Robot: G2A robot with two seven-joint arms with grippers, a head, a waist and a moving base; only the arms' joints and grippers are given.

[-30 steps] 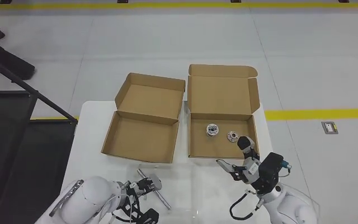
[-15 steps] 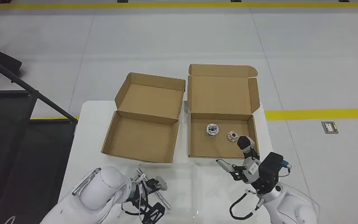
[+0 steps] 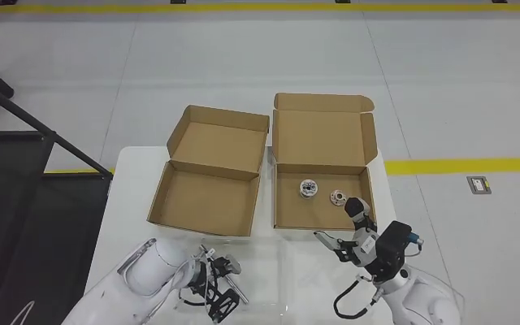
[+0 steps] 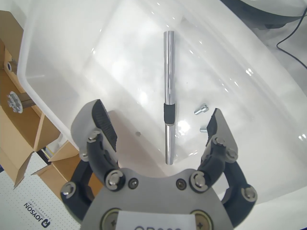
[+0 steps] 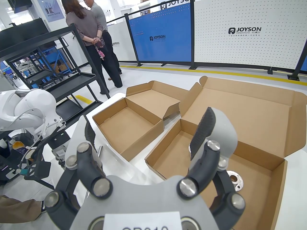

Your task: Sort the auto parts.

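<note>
Left hand (image 4: pixel 158 114): spread wide, gripping nothing! I hang it over the tray (image 4: pixel 21 60), a pad on either side of the rod and neither one touching it.
Rod (image 4: pixel 169 72): lying flat on the tray floor, shiny steel with a black band, its near end right between my fingers.
Bolts (image 4: pixel 201 109): two small ones in the tray just beside the rod; one is half tucked behind my finger.
Tray: clear plastic, at the near edge of the bench (image 3: pixel 130 187), in front of the boxes.
Right hand (image 5: pixel 148 130): also wide, nothing in it, hovering at the near edge of the right box (image 3: pixel 321 154).
Right box: lid up, two parts on its floor, a gear (image 3: pixel 308 188) and a flange (image 3: pixel 337 197), near each other but apart.
Left box (image 3: pixel 203 199): lid up, bare cardboard floor, just beside the right box.
</note>
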